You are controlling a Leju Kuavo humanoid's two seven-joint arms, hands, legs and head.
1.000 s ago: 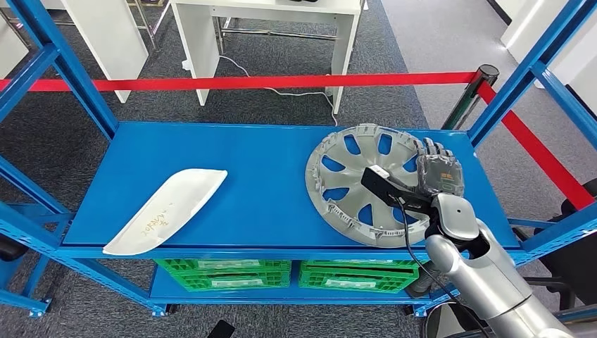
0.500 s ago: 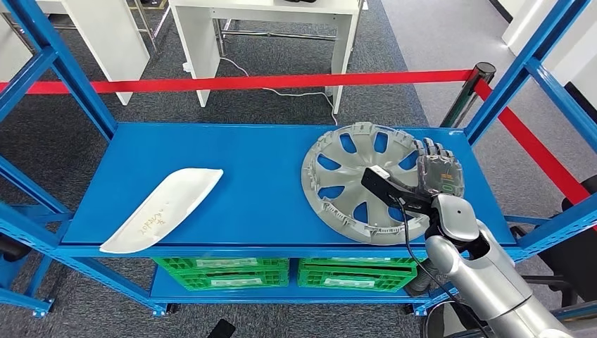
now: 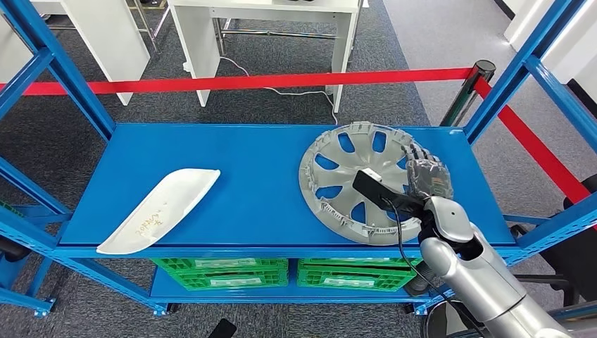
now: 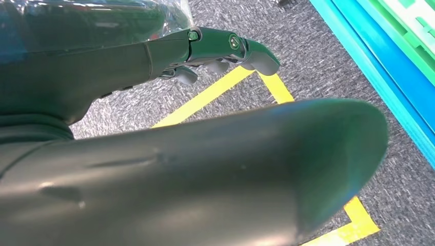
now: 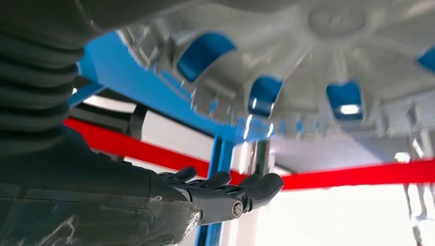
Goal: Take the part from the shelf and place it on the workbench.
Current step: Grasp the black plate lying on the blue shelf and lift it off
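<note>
On the blue shelf (image 3: 239,183) I see the grey wheel cover (image 3: 345,179) lying just beside my right hand (image 3: 424,176). That hand's fingers are extended and apart, holding nothing; my left hand (image 4: 205,46) hangs empty, fingers loosely extended.

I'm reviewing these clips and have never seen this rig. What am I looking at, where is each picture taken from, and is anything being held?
This is a humanoid robot with two silver arms and many-fingered hands. The wide picture comes from its head, looking down at a blue shelf. On it lie a grey hubcap and a white curved panel; green crates sit below. The right hand is at the hubcap's far right edge. The right wrist camera, turned upside down, shows that hand's fingers straight and apart from the hubcap, so nothing is held yet. The left wrist camera shows the left hand hanging over grey carpet with yellow tape, holding nothing.
</note>
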